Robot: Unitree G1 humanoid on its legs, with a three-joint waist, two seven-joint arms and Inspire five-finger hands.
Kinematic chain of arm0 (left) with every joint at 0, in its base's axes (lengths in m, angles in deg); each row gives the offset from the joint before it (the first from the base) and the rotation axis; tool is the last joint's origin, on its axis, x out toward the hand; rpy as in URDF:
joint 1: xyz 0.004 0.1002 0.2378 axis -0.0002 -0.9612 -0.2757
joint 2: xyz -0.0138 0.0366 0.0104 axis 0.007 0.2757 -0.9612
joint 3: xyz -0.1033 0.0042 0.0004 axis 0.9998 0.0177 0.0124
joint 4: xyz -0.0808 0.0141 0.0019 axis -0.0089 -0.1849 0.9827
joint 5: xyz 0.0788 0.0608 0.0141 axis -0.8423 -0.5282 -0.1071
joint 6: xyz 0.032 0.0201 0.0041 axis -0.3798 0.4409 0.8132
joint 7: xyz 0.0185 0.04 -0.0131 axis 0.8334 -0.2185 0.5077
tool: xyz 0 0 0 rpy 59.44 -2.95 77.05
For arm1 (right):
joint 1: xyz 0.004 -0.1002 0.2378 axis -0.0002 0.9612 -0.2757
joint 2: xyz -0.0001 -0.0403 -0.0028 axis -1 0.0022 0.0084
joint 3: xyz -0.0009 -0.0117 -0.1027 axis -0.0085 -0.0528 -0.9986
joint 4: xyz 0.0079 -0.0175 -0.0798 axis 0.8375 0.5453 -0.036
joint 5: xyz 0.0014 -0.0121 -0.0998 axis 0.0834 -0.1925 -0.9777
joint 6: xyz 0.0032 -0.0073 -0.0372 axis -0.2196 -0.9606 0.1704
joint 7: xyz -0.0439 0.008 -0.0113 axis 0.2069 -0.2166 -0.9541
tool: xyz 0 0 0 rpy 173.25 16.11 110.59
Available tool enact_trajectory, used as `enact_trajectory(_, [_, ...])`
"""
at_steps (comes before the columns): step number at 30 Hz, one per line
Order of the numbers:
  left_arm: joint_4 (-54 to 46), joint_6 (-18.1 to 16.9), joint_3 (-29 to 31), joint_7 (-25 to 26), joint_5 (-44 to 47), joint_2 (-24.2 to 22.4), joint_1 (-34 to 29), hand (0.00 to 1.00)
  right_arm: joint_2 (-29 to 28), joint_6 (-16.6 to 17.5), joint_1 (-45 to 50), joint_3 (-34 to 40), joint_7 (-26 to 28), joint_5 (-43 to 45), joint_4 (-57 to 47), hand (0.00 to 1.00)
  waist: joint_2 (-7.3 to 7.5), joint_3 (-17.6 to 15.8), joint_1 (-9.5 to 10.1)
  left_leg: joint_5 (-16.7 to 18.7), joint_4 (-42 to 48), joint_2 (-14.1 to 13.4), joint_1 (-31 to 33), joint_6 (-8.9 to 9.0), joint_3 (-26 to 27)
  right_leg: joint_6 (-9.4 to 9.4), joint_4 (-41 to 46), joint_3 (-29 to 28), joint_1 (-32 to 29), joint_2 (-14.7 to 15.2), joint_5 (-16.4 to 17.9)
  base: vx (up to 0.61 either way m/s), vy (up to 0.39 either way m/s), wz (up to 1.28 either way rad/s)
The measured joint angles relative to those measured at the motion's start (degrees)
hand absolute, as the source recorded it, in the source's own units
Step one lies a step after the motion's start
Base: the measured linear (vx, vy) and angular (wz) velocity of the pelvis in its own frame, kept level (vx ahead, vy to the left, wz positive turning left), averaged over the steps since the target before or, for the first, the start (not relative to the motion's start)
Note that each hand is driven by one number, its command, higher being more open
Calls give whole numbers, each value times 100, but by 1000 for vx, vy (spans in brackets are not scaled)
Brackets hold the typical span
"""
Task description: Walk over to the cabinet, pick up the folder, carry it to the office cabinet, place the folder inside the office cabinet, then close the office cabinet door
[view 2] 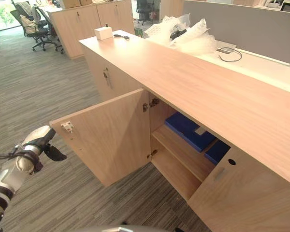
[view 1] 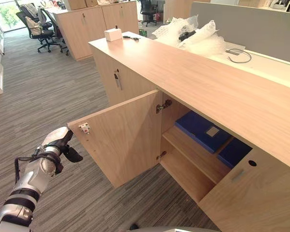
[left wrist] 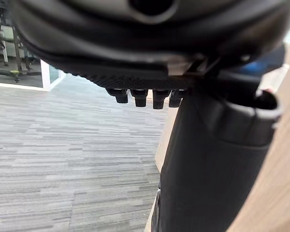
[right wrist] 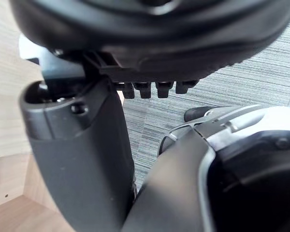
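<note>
One blue folder (view 1: 202, 128) lies flat on the upper shelf (view 1: 193, 155) inside the office cabinet (view 1: 208, 87), set back from the shelf's front edge. A second blue one (view 1: 233, 152) sits just to its right, partly behind the closed right-hand door. So the placing looks done to me, and what remains is shutting the left door (view 1: 121, 140), which stands swung wide toward the near left, its inner face and metal catch (view 1: 84, 127) turned to me.

My left hand (view 1: 62, 141) hangs just beside that door's free edge, fingers relaxed and holding nothing; whether it touches the wood I cannot tell. My right hand (right wrist: 82, 159) is low at my side, loose and empty too.

What worries me is the push. My hand sits at the very edge, so it could slide off the corner and leave the door ajar. If my fingers ride on the inner face, they could get pinched against the cabinet frame. A hard shove might also bounce the door back off its hinges (view 1: 163, 105).
</note>
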State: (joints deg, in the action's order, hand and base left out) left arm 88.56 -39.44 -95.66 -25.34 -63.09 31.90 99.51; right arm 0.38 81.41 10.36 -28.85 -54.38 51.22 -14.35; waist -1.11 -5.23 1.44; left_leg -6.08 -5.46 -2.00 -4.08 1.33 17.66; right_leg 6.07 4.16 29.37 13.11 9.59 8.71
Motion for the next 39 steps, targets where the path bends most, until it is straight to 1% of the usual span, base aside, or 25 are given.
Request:
enact_trajectory(5, [-814, 1, -114, -3, 279, -177, -558, 100, 33, 1, 0, -53, 0, -16, 21, 100, 0, 2, 145, -4, 1, 88, 38, -71, -55, 64, -3, 55, 1, 73, -39, -7, 24, 8])
enact_trajectory(7, [-1331, 2, -202, -7, 427, -184, -906, 100, 72, 4, -6, -190, 0, -16, 30, 100, -4, 5, 153, -26, 2, 133, 81, -107, -112, 92, -3, 118, -5, 107, -64, -24, 27, 16])
enact_trajectory(8, [-1454, 2, -247, -11, 459, -193, -975, 100, 78, 6, -6, -215, 0, -16, 36, 100, -6, 6, 163, -30, 2, 143, 90, -113, -121, 97, -2, 134, -7, 116, -72, -34, 32, 12])
enact_trajectory(10, [-1972, 8, -574, -55, 459, -221, -1312, 100, 113, 20, -39, -227, 0, -14, 129, 100, -26, 19, 215, -18, 1, 173, 125, -128, -134, 109, 3, 144, -32, 146, -109, -47, 39, 7])
enact_trajectory(11, [-2108, 8, -672, -64, 445, -242, -1379, 100, 120, 21, -36, -226, 0, -11, 143, 100, -31, 25, 235, -19, 3, 182, 141, -139, -134, 105, 5, 142, -45, 155, -121, -80, 57, 6])
enact_trajectory(13, [-2660, 7, -1083, -171, 295, -481, -1593, 100, 181, 29, -43, -224, -2, -8, 238, 100, -95, 77, 357, -56, 11, 211, 289, -204, -136, 115, -1, 153, -166, 178, -189, -81, 54, 14])
enact_trajectory(14, [-2783, 4, -1183, -154, 284, -549, -1644, 100, 200, 29, -51, -231, -3, -8, 243, 100, -107, 84, 365, -68, 13, 219, 322, -222, -135, 117, 0, 150, -195, 182, -211, -105, 72, 19])
enact_trajectory(15, [-2997, 0, -1323, -170, 234, -739, -1658, 100, 223, 29, -63, -256, -6, -9, 246, 100, -122, 86, 363, -91, 19, 234, 361, -256, -129, 124, -1, 140, -225, 190, -242, -111, 76, 12])
enact_trajectory(16, [-3119, -51, -1429, -176, 222, -859, -1656, 100, 228, 29, -80, -277, -6, -10, 249, 100, -121, 86, 340, -93, 21, 243, 368, -263, -116, 128, 1, 124, -235, 200, -263, -136, 94, 0])
enact_trajectory(17, [-3429, -201, -1729, -162, 222, -1177, -1610, 100, 247, 28, -123, -349, -11, -12, 253, 100, -112, 99, 243, -78, 16, 258, 390, -283, -75, 148, 9, 17, -290, 211, -275, -106, 74, -16])
enact_trajectory(18, [-3503, -221, -1931, -129, 254, -1569, -1577, 100, 244, 50, -126, -441, -14, -12, 235, 100, -119, 162, 122, -76, 15, 272, 462, -285, -34, 158, 26, -44, -397, 224, -297, -98, 68, -20])
enact_trajectory(20, [-3513, -347, -2236, -169, 261, -1897, -1409, 100, 235, 63, -143, -438, -16, 1, 236, 100, -123, 212, 20, -74, 15, 286, 527, -287, 57, 159, 28, -139, -510, 237, -369, -52, 49, -24])
enact_trajectory(21, [-3564, -515, -2527, -202, 320, -2072, -1240, 100, 230, 63, -181, -441, -20, 3, 239, 100, -122, 220, -64, -68, 15, 295, 526, -296, 106, 158, 19, -178, -531, 254, -381, -28, 42, -25])
enact_trajectory(22, [-3763, -826, -2833, -272, 481, -2213, -1112, 100, 218, 54, -252, -499, -24, 3, 232, 100, -101, 246, -211, -63, 12, 313, 504, -303, 123, 159, 2, -198, -515, 268, -380, -13, 27, -18])
enact_trajectory(24, [-4007, -1156, -3188, -345, 711, -2405, -1021, 100, 223, 46, -256, -571, -39, -1, 235, 100, -94, 300, -265, -38, 12, 306, 451, -332, 215, 158, -67, -278, -485, 259, -380, 21, 15, -21])
enact_trajectory(26, [-4111, -1336, -3387, -406, 823, -2613, -1009, 100, 224, 24, -243, -572, -57, 0, 235, 100, -92, 366, -310, -27, 11, 299, 442, -344, 235, 156, -146, -282, -458, 241, -382, 46, -8, -12])
enact_trajectory(27, [-4111, -1411, -3483, -426, 897, -2737, -991, 100, 225, 21, -237, -576, -62, -1, 235, 100, -104, 378, -330, -24, 11, 294, 411, -344, 235, 154, -182, -282, -414, 226, -383, 38, -26, -1])
enact_trajectory(28, [-4100, -1409, -3528, -453, 1024, -2799, -984, 100, 223, 21, -227, -635, -70, 0, 235, 100, -105, 388, -332, -23, 10, 287, 397, -343, 235, 153, -189, -285, -398, 217, -384, 42, -44, -1])
enact_trajectory(30, [-4006, -1406, -3536, -534, 1312, -2822, -983, 100, 231, 18, -219, -674, -77, -3, 234, 100, -109, 406, -338, -25, 9, 256, 375, -340, 241, 134, -190, -294, -385, 192, -396, 42, -73, -4])
enact_trajectory(32, [-3602, -1370, -3523, -538, 1626, -2871, -987, 100, 226, 11, -207, -676, -101, -5, 234, 100, -98, 416, -336, -43, 9, 207, 354, -313, 256, 103, -193, -317, -381, 166, -417, 52, -90, -8])
enact_trajectory(33, [-3228, -1319, -3470, -559, 1809, -2978, -1010, 100, 222, 9, -208, -680, -123, -5, 234, 100, -91, 418, -341, -44, 9, 177, 336, -306, 284, 95, -193, -343, -381, 145, -422, 77, -100, -18])
enact_trajectory(35, [-2492, -1200, -3183, -593, 2113, -3278, -1143, 100, 212, 9, -208, -697, -145, -5, 232, 100, -67, 429, -354, -23, 9, 113, 280, -270, 386, 61, -204, -447, -383, 96, -445, 86, -97, -29])
enact_trajectory(36, [-1936, -1074, -2896, -586, 2392, -3492, -1219, 100, 199, 10, -207, -723, -167, -4, 229, 100, -41, 441, -371, -9, 9, 61, 248, -230, 453, 61, -223, -511, -384, 54, -446, 74, -79, -30])
enact_trajectory(37, [-1673, -1007, -2731, -572, 2504, -3588, -1244, 100, 188, 10, -212, -724, -181, -4, 225, 100, -22, 432, -386, -4, 11, 31, 228, -209, 494, 56, -228, -556, -385, 31, -444, 91, -103, -40])
enact_trajectory(39, [-775, -824, -2044, -349, 2790, -3819, -1381, 100, 130, 16, -211, -729, -230, 5, 219, 100, 76, 419, -448, 14, 49, -92, 162, -155, 661, 14, -267, -699, -386, -75, -419, 106, -125, -44])
